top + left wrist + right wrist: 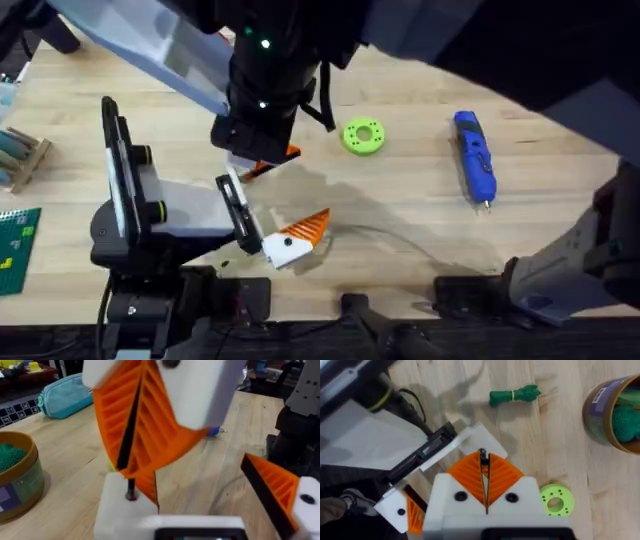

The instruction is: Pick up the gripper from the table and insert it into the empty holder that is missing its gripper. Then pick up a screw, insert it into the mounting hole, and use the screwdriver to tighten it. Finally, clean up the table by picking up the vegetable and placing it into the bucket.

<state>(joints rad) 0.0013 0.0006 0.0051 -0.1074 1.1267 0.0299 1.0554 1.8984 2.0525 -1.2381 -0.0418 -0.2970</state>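
The gripper's white base (122, 507) sits at the far end of the black holder (427, 452), on the stand (130, 220). My right gripper (483, 456) comes down from above, shut on a thin black screw (131, 489). The screw's lower end touches the white base. The dotted white-and-orange finger (280, 492) stands far off at the holder's other end, so the left gripper (200, 480) is open. The blue screwdriver (475, 158) lies on the table at the right. The green vegetable (515, 395) lies beside the ochre bucket (600, 415), which holds something green.
A green ring (362, 136) lies between the stand and the screwdriver. A wooden rack (20, 155) and a green board (15, 250) sit at the left edge. A teal pouch (65, 395) lies beyond the bucket (20, 485).
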